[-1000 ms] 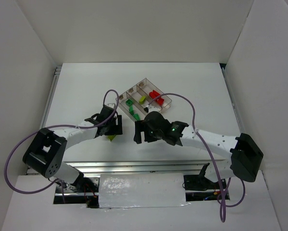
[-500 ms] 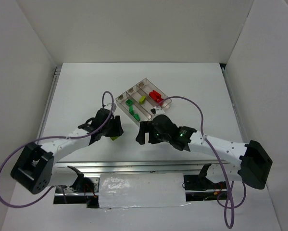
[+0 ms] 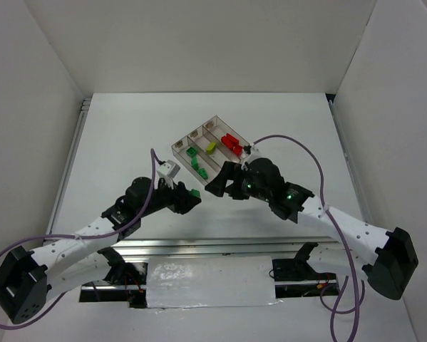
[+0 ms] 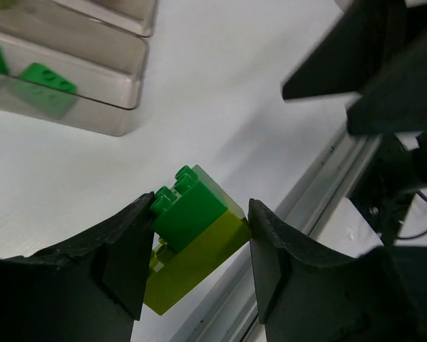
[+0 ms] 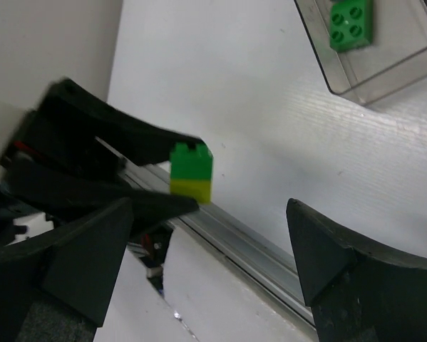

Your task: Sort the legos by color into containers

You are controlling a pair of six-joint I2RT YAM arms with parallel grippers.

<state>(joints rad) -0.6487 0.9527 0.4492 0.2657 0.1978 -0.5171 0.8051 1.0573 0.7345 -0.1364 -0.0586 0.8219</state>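
Green-yellow lego stack (image 4: 192, 231) now lifted, left claw (image 4: 197, 246) clamped.

Left jaws tight, right jaws wide

Lighting: bright, even, diffuse, from overhead. White walls and table (image 3: 113, 142) close to washed out. Shadows: soft, faint, beneath the arms. Glare: slight sheen on tray (image 4: 92, 100) walls. Focus: overhead view sharp; brick stack (image 4: 192, 228) crisp; right gripper's own fingers (image 5: 78, 256) soft-edged close to the lens.
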